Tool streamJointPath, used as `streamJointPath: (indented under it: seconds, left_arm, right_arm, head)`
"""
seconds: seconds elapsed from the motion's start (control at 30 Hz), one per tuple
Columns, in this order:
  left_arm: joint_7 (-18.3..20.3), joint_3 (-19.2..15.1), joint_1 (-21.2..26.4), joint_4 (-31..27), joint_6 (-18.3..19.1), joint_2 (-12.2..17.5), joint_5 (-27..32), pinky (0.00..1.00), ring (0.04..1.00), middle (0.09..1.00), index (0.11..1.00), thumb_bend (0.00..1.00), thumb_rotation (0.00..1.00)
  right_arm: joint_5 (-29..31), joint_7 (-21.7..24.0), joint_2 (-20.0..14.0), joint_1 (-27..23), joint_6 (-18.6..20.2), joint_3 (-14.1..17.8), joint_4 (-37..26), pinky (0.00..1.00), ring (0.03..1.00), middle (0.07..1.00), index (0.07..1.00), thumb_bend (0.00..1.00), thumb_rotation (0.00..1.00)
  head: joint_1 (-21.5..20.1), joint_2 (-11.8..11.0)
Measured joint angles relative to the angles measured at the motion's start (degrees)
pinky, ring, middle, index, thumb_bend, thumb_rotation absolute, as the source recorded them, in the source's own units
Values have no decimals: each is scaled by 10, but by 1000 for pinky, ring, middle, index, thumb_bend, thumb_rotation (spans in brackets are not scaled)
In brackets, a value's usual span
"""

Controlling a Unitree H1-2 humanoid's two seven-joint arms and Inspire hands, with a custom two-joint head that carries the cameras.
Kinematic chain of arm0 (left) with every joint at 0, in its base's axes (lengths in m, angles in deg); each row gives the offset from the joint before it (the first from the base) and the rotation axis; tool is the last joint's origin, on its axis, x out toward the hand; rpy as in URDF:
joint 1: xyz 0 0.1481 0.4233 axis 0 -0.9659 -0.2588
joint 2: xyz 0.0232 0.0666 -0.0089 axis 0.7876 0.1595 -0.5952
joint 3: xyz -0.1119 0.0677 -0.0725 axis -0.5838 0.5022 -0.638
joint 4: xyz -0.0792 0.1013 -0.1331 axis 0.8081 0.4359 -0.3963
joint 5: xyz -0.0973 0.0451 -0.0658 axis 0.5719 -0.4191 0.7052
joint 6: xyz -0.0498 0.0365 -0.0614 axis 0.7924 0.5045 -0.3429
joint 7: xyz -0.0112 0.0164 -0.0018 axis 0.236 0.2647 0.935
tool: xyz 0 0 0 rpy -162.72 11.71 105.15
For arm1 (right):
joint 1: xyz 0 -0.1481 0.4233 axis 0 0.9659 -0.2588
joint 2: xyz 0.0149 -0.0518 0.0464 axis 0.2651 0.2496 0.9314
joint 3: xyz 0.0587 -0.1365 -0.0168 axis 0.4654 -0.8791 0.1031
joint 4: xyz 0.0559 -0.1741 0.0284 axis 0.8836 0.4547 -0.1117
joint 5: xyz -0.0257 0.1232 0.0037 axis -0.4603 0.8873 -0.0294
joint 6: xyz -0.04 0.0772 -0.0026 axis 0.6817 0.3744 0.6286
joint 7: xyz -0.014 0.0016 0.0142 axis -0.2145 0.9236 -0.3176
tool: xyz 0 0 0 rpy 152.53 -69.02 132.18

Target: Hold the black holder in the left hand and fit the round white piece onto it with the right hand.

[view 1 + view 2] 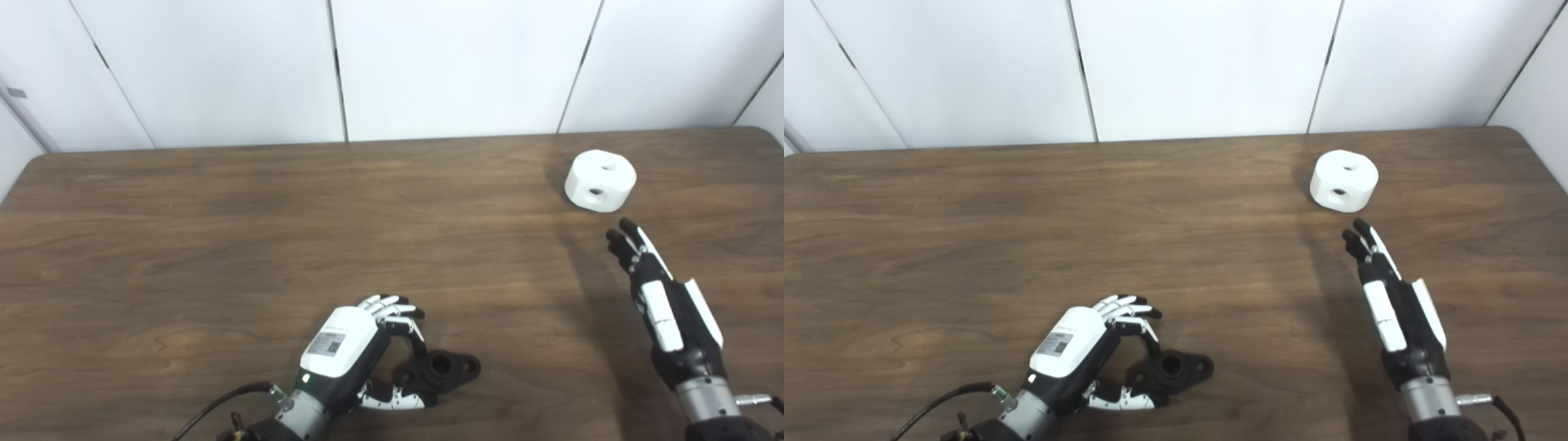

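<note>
The black holder (452,367) lies flat on the wooden table (245,245) near the front edge, its round bore facing up. My left hand (346,350) curls over the holder's left end, a finger on its far side and the thumb on its near side, pinching it. The round white piece (601,180), a short cylinder with one hole on top and one in its side, sits at the far right. My right hand (664,306) is open, its fingers straight and pointing at the white piece, with the tips a short way in front of it and not touching.
White wall panels (429,61) stand behind the table's far edge. The table's rounded right corner (1528,141) is close to the white piece. A black cable (214,407) trails from my left wrist.
</note>
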Motion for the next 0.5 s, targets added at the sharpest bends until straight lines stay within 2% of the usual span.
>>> streamJointPath:
  seconds: [0.3,0.43,0.5]
  left_arm:
    - [5,0,-1,-1,2,-5,-36,888,886,808,490,516,47]
    - [5,-1,-1,-1,2,-6,-39,879,883,805,490,517,47]
    - [5,-2,-1,-1,2,-6,-40,878,883,804,490,517,47]
  right_arm:
    - [0,2,-15,-12,19,13,-13,1000,976,943,962,527,977]
    - [-8,0,-27,-30,40,24,-28,1000,965,926,942,586,787]
    - [-37,-6,-30,-47,41,26,-29,952,945,913,930,600,706]
  head:
    - [-4,-8]
    - [-17,-22]
    - [-22,-25]
